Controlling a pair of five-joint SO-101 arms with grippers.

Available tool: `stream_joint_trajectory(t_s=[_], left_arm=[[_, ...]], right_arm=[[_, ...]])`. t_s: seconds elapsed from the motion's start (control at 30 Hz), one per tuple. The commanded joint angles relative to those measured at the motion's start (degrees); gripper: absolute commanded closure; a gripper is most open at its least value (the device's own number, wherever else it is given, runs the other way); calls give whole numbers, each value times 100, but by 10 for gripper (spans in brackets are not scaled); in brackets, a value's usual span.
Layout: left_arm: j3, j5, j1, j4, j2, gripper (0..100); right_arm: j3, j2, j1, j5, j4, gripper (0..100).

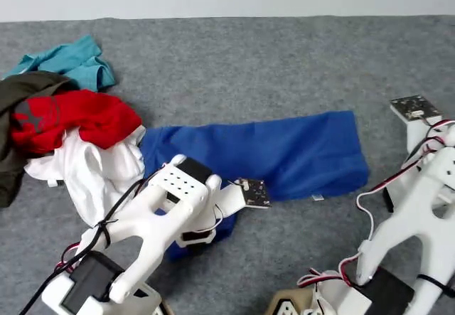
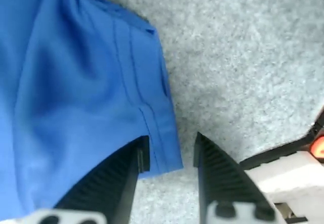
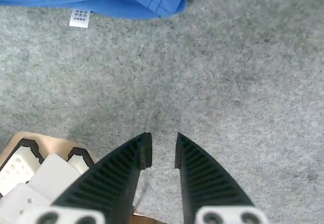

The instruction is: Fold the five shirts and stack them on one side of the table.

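While blue shirt lies w/ long axis side-to-side, left hand spread at hem, right hand slightly spread.

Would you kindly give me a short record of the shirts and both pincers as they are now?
blue shirt: mid-table, part-folded into a long strip
pile: teal shirt, dark shirt, red shirt and white shirt, heaped on the left arm's side
left pincer: open, astride the blue shirt's corner
right pincer: slightly open, over bare felt near the blue shirt's edge
stack: not yet begun
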Motion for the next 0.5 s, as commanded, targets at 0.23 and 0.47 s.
stream_joint_trajectory(t_s=[0.23, 0.47], left_arm=[[189, -70, 18, -475, -114, 848], [646, -44, 0, -914, -105, 840]], right_arm=[[-44, -268, 48, 62, 207, 905], [-44, -251, 31, 62, 207, 905]])
